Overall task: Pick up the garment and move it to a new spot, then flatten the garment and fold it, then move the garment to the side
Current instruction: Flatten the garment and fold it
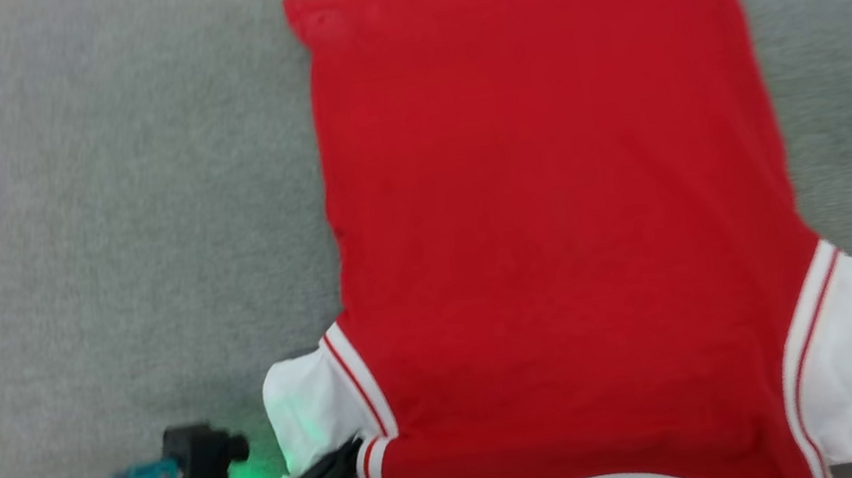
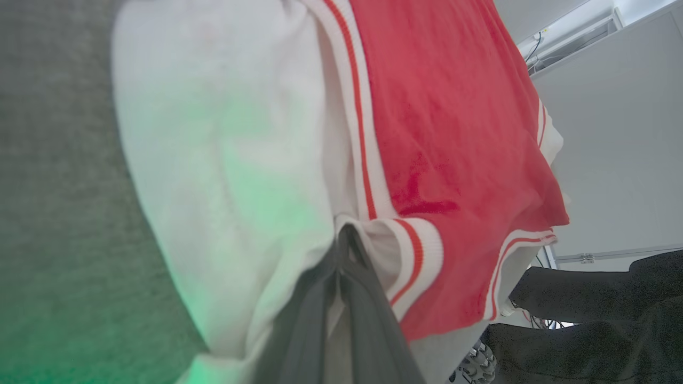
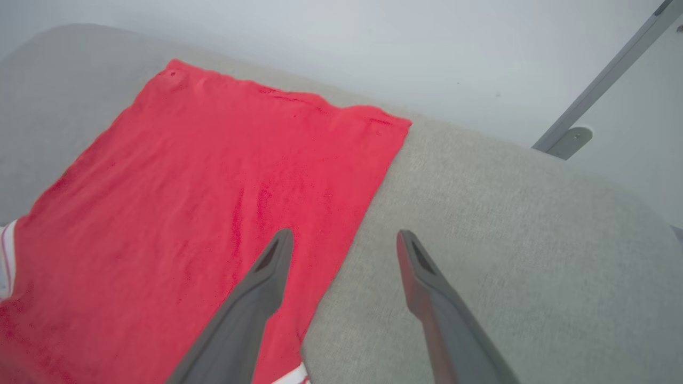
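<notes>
**We are flattening: the garment lies spread out, one shoulder pinched.**

The garment (image 1: 554, 214) lies flat on the grey surface (image 1: 104, 232), plain red side up. It runs from the centre toward 3 o'clock of the head view, hem at 12 and collar at 6. At 7 o'clock our left gripper (image 1: 348, 449) is clamped on the striped trim (image 2: 413, 256) beside the white sleeve (image 1: 305, 411), which looks bunched. Our right gripper (image 3: 344, 240) moves wide open above the table, off the garment's 3 o'clock side edge, holding nothing. We judge the sleeve needs a gentle outward tug next, before folding.
</notes>
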